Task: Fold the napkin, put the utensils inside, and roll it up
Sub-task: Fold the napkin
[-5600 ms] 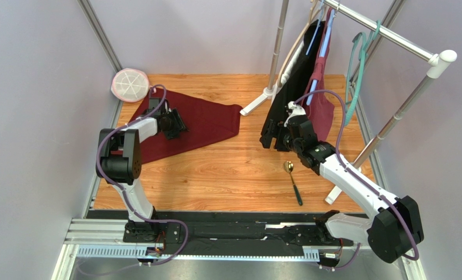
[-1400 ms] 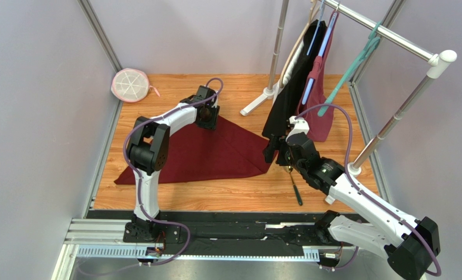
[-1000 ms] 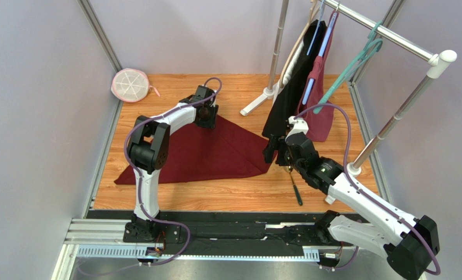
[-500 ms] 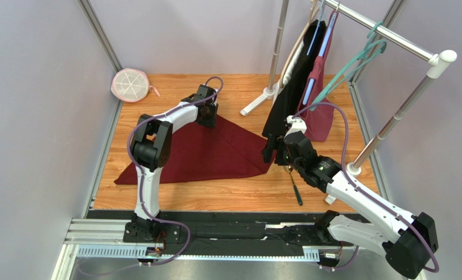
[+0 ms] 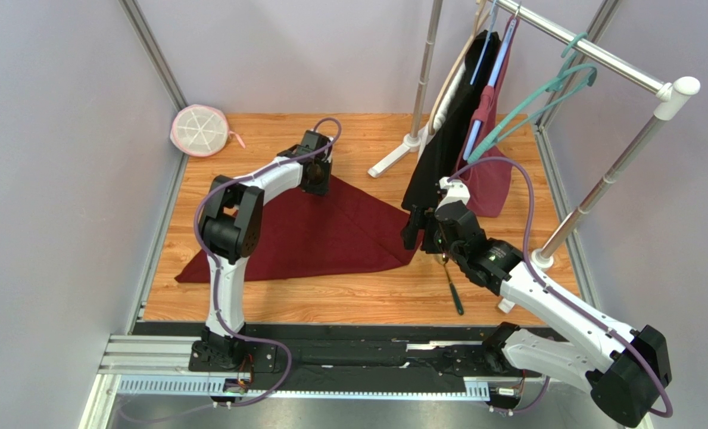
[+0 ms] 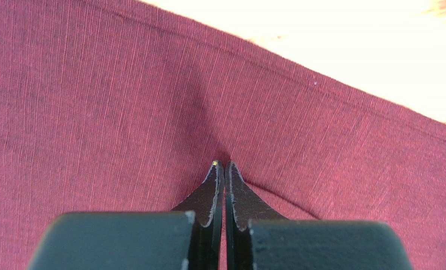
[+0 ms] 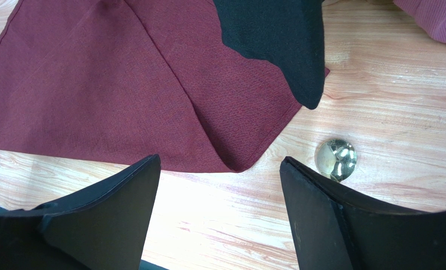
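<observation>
**A:** Delta vs 5.6 s ago: the left arm swung from the far-left corner to the middle far side. The soft dark red cloth napkin (image 5: 317, 237) went from a smaller flat spread at the far left to a wide flat triangle. The right arm pushed in toward its right tip. In the last half second only the teal plastic hanger (image 5: 532, 96) swung higher.

**B:** Left fingers?

**A:** The left fingers (image 6: 209, 194) are closed tight, tips buried in a pucker of napkin (image 6: 95, 112), with creases running into them. So they're pinching cloth, near its far edge. Overhead, that's the triangle's far apex.

**B:** Right?

**A:** The right fingers (image 7: 101, 214) are spread wide, holding nothing, straddling the napkin's (image 7: 123, 95) right corner from above. Can't tell if they touch the counter. The thin dark-handled spoon with a golden head (image 7: 335, 157) lies on bare wood just beside that corner, clear of the cloth, close to one finger. Overhead shows only the spoon's handle (image 5: 453, 288), running toward the near edge; the head is hidden under the wrist.

**B:** Surroundings?

**A:** The hem of a black hanging garment (image 7: 276, 39) covers part of the napkin's right edge in the wrist view. A burgundy knit garment (image 5: 491, 174) hangs beside it on the metal rack (image 5: 599, 54). A round white mesh disc with a pink rim (image 5: 200, 130) sits at the far-left corner of the light wooden counter (image 5: 357, 290), well apart from the napkin.
</observation>
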`<action>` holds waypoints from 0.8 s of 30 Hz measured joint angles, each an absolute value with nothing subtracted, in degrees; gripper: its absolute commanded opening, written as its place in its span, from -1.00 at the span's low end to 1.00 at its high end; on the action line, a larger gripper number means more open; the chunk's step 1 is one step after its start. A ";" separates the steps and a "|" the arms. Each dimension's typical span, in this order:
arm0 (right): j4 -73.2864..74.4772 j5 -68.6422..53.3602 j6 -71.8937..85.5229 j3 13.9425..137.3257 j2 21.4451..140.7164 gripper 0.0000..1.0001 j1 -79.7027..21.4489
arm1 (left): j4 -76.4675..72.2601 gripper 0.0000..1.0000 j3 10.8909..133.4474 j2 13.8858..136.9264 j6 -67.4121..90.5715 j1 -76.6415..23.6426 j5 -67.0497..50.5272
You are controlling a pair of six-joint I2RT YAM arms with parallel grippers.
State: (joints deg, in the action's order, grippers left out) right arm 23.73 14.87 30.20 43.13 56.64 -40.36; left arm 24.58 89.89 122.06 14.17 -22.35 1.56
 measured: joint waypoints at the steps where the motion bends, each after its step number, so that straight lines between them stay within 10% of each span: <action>1: 23.73 14.87 30.17 43.13 56.64 0.64 -40.36 | 24.60 -1.00 89.60 121.75 14.20 -22.35 1.61; 24: 23.99 15.05 30.17 43.13 56.64 0.65 -40.36 | 26.24 -1.00 96.92 118.37 11.92 -14.06 2.26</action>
State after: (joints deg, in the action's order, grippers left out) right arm 23.99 15.05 30.17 43.13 56.64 -40.36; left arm 26.24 96.92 118.37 11.92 -14.06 2.26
